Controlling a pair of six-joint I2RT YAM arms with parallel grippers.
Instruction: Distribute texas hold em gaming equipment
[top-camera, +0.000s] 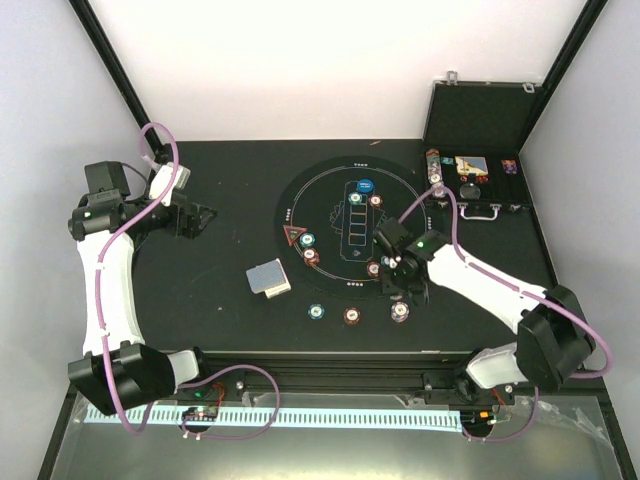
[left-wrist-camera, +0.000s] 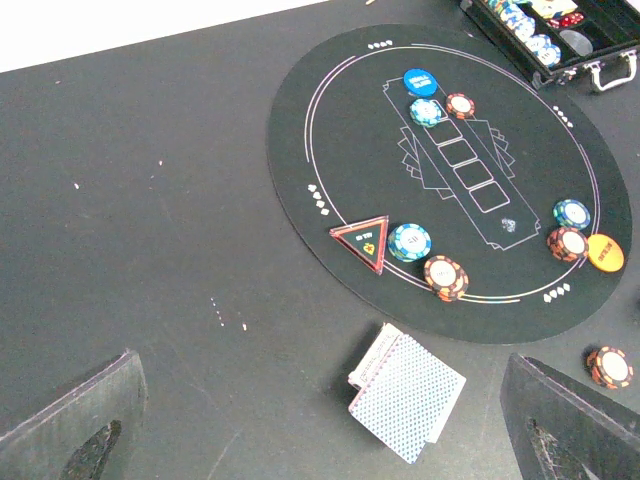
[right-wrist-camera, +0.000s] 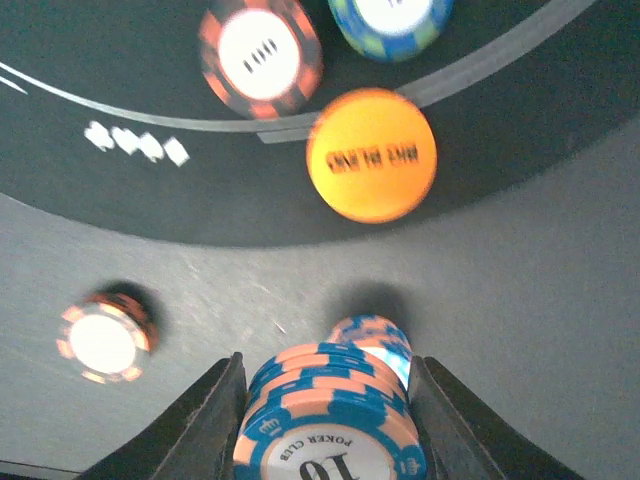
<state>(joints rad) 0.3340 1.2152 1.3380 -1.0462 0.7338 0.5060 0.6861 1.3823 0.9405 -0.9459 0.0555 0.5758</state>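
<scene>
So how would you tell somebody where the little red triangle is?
Look at the round black mat with white printed lines on the black table. At its left edge in the overhead view sits the small red flat triangle, right beside a blue-green and white round chip. It is the only three-cornered piece; its neighbours are all round.

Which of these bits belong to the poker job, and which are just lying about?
Job: deck of cards, stack of chips, orange button, blue button, red triangle, loose chips, round black mat, open case.
Just there: none of these.
</scene>
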